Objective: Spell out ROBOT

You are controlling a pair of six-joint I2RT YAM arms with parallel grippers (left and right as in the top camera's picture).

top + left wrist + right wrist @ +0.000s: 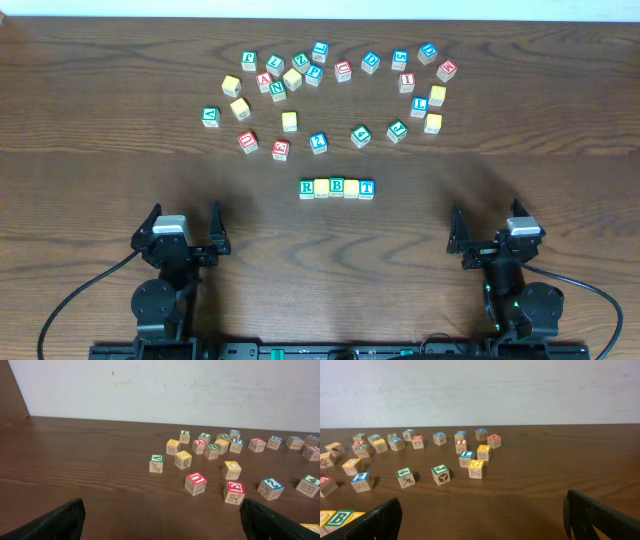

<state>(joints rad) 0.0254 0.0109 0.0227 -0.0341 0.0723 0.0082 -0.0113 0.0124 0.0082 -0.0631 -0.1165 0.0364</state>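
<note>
Five small wooden alphabet cubes stand touching in one straight line on the dark brown wooden table. The white-faced green B cube sits in the middle. Seen from above, a yellow-faced cube touches the B's left side with the white-faced green R cube beyond it, and a second yellow-faced cube touches its right side with the white-faced blue T cube closing the line.

Beyond the B, on the side away from the arms, lies a loose scatter of other red, blue, green and yellow letter cubes, all apart from the line.

The left gripper sits well to the left of the B and nearer the arm bases, its fingers spread wide with nothing between them. The right gripper mirrors it well to the right of the B, likewise spread and empty (its wrist camera catches the B low in the left corner).
</note>
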